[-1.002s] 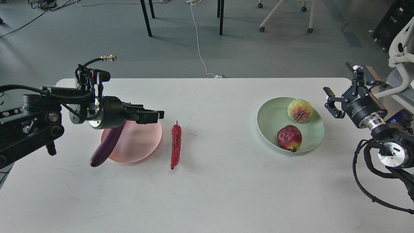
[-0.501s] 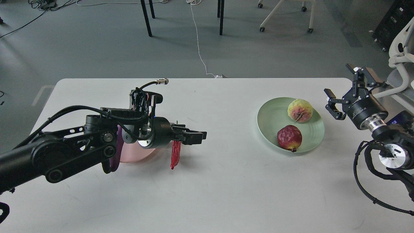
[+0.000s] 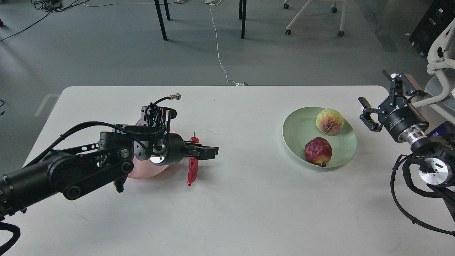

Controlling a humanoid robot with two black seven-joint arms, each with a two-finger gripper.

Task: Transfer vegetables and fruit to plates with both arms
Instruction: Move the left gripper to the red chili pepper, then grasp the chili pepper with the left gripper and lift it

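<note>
The red chili pepper [image 3: 192,170] lies on the white table just right of the pale pink plate [image 3: 144,172]. My left gripper [image 3: 209,152] reaches rightward across the chili's upper half. Its fingers are seen side-on, so their gap is not clear. The left arm covers most of the pink plate and hides the eggplant. The mint green plate [image 3: 298,128] at the right holds the yellow-green fruit [image 3: 330,121] and the dark red fruit [image 3: 318,151]. My right gripper [image 3: 381,96] is open and empty, raised just right of the green plate.
The white table [image 3: 249,213] has its back edge behind both plates. Chair and table legs, a white cable and a white chair stand on the grey floor beyond. My right arm's cables hang at the table's right edge.
My left arm swung right from beside the pink plate until its gripper crossed the chili, then drew back slightly left. The eggplant became hidden behind the arm. My right gripper barely moved.
</note>
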